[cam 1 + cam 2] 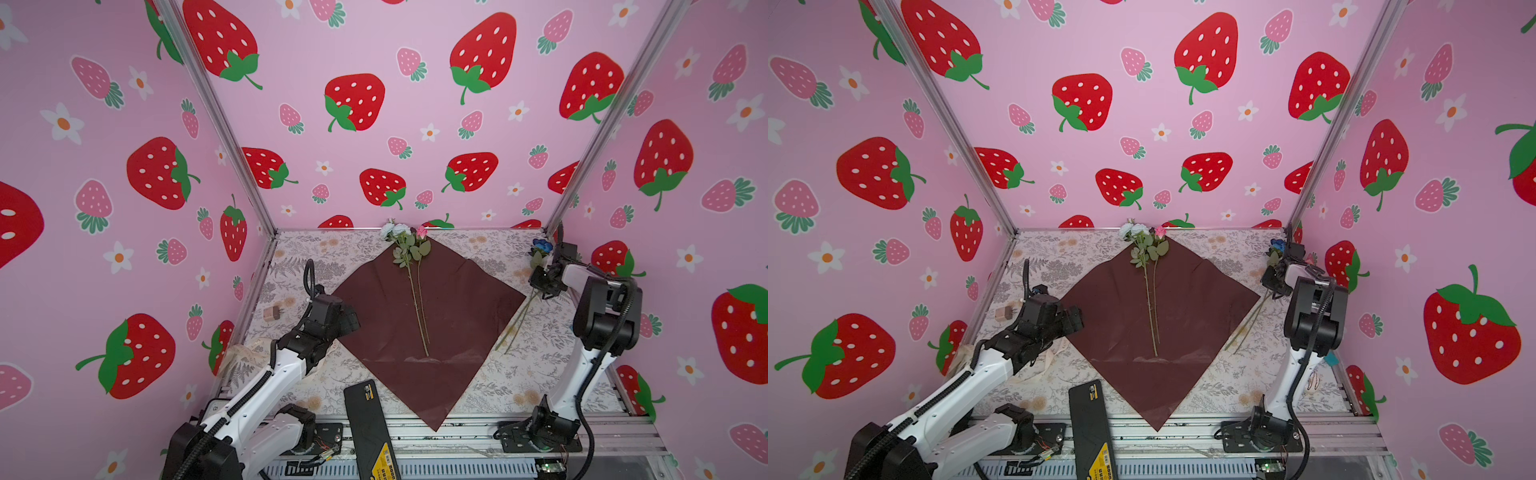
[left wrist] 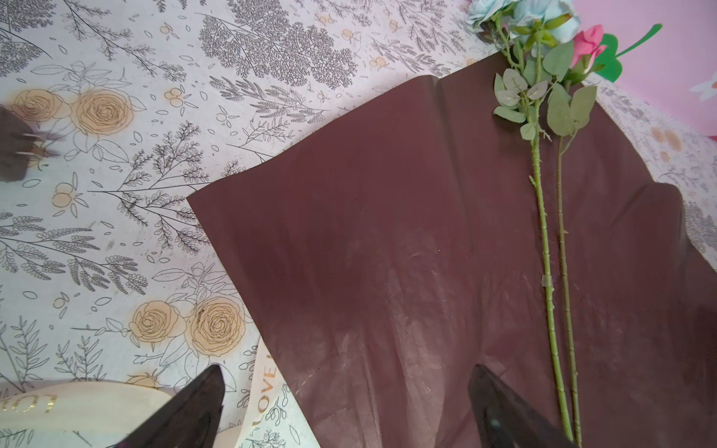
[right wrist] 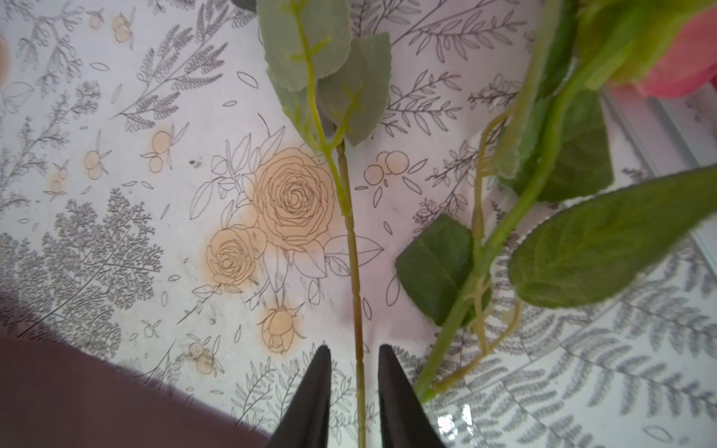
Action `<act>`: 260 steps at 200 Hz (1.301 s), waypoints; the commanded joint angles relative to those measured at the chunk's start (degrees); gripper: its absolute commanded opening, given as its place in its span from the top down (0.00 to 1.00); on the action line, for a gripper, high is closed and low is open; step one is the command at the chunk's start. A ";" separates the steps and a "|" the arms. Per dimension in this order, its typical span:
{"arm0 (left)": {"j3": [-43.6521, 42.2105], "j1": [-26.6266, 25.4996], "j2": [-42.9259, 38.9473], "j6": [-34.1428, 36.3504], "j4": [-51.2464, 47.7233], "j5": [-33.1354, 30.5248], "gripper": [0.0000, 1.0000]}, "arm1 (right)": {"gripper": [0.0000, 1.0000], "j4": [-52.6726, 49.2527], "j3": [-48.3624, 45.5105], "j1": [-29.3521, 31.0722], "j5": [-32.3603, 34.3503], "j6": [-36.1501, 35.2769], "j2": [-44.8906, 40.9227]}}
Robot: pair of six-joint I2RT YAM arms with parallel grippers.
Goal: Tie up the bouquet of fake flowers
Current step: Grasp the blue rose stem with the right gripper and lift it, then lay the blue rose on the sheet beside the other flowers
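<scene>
Right tool (image 3: 354, 348) straddles one loose stem (image 3: 352, 252), grip unclear; left tool (image 2: 347, 368) gapes wide. Two bouquet flowers (image 1: 409, 249) lie on wrapping paper (image 1: 465, 316) between them; gathering, wrapping, tying remain.

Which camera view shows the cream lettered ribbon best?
The left wrist view: the cream ribbon lies close, its word LOVE readable. In both top views it is only pale loops beside the left arm. The right wrist view misses it.

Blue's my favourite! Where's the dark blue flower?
In both top views the dark blue flower is far right, beside the right gripper, off the wrapping paper.
</scene>
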 commanded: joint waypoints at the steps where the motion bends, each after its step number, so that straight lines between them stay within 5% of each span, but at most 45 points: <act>1: 1.60 0.31 -0.12 -1.05 -0.33 -0.77 0.01 | 0.76 0.01 1.64 0.20 -0.04 -1.26 1.82; 87: 1.69 0.29 -0.60 -1.24 -0.85 -0.79 0.01 | 1.00 -2.19 3.80 2.37 3.79 -2.52 2.96; 184: 1.49 0.31 -2.53 -1.25 -0.94 -0.48 0.01 | 1.00 -5.94 -0.78 7.44 2.57 0.65 -16.87; 260: 1.51 0.28 -2.29 -2.37 -0.23 1.70 0.01 | 1.00 1.45 -5.83 25.47 -1.66 9.85 -22.00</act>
